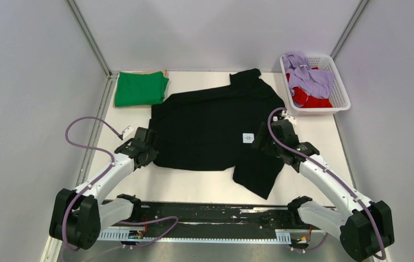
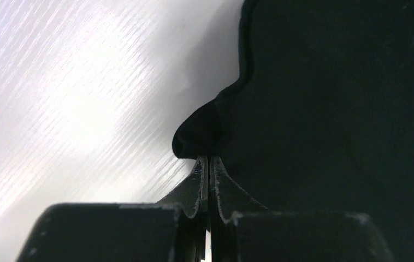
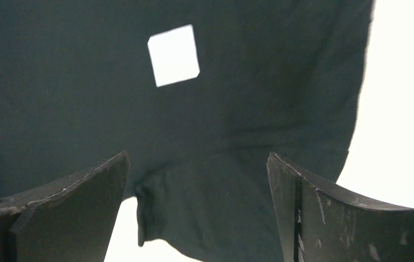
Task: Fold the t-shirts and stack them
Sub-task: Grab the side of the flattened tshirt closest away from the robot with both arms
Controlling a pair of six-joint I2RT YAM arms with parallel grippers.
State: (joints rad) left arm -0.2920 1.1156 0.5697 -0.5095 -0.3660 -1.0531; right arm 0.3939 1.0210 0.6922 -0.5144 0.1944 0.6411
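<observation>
Working the first fold on the black t-shirt (image 1: 210,123), as I read it. Closest to me, at about 8 o'clock of the garment, my left gripper (image 2: 207,159) has its fingers pressed together on a small bunch of the shirt's edge. At 4 o'clock my right gripper (image 3: 196,158) hangs over the fabric with its jaws spread wide and nothing between them, just short of the white label (image 3: 173,54). The shirt lies spread across the middle of the table (image 1: 194,188), one flap trailing toward me at 5 o'clock. Next I would want the right gripper lowered and closed on its own side's edge, so both sides carry over together. Farther off, a folded green t-shirt (image 1: 139,89) sits at 10 o'clock, the likely stacking spot. At 2 o'clock the white lattice basket (image 1: 340,82) holds a lavender t-shirt (image 1: 311,79) and a red t-shirt (image 1: 309,100).
</observation>
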